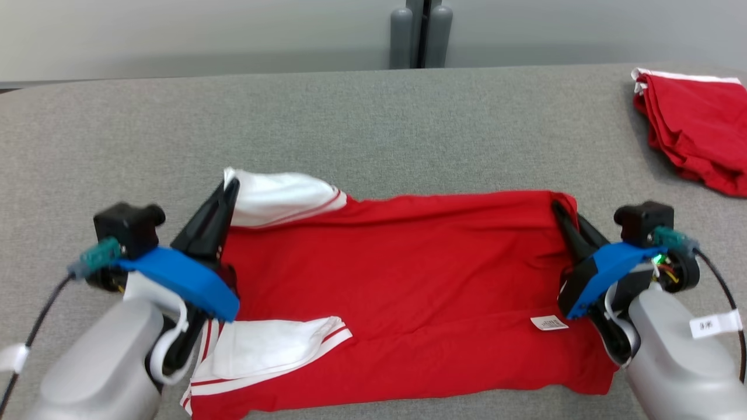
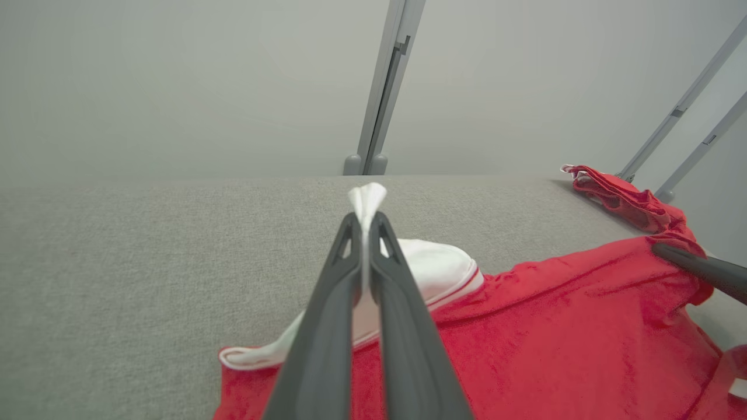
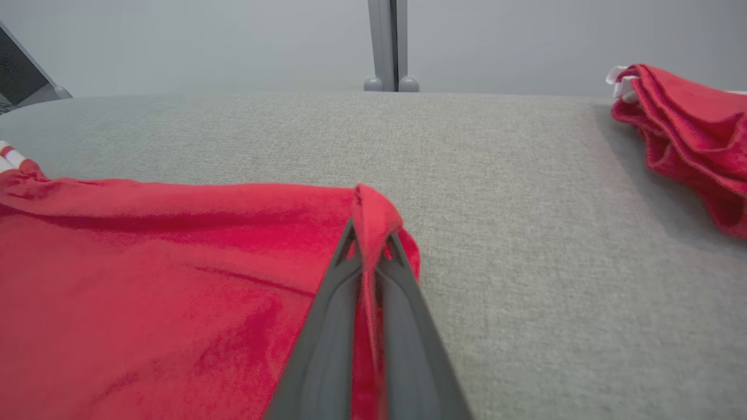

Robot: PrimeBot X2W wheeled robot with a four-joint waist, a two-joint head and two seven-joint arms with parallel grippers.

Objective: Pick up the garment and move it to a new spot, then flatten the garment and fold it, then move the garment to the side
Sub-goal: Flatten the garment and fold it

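Garment (image 1: 408,280) is mid-table, toward 6 o'clock from the robot, spread wide left to right on the grey table (image 1: 350,116). It's mostly flat, with a few creases.

Left gripper (image 1: 230,186) is clamped on the white sleeve (image 1: 280,195) at the garment's 10 o'clock corner. In the left wrist view, sleeve fabric pokes out past the tips. Right gripper (image 1: 557,207) is clamped on the red corner at 2 o'clock. Both pinched corners look slightly raised.

The near sleeve (image 1: 274,344) at 7 o'clock lies tucked in over the red body. The label (image 1: 548,322) faces up at 4 o'clock.

My read: relocation is done and flattening is nearly done. The far-edge grip could be a smoothing tug or the start of a fold, can't tell which. Left to do: the folding proper, then the move aside. A second red garment (image 1: 694,128) sits folded at the table's 2 o'clock, well apart.
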